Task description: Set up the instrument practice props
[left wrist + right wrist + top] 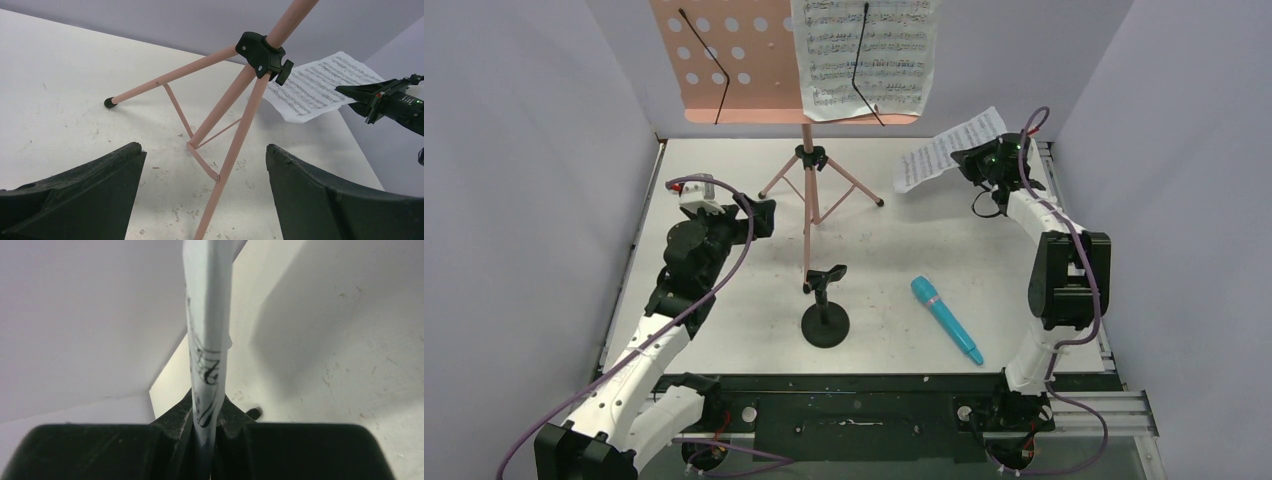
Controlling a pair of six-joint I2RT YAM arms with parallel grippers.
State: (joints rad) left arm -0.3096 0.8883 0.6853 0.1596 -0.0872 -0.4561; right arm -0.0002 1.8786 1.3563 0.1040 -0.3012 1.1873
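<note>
Music stand (807, 190), pink and perforated, on a scuffed white table (894, 240), grey walls (524, 150); right hand (972, 158) clamps a sheet-music page (944, 150), left hand (760, 217) apart.

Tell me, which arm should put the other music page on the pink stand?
Right. The right hand is shut on the loose page beside the stand. The left hand is open and empty, raised by the stand's legs.

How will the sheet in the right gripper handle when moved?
Probably floppy: the sheet is thin paper pinched at one edge by the right gripper, and its free end bows in the left wrist view. Likely very light, so it may flutter. It could crease or tear at the pinch.
</note>
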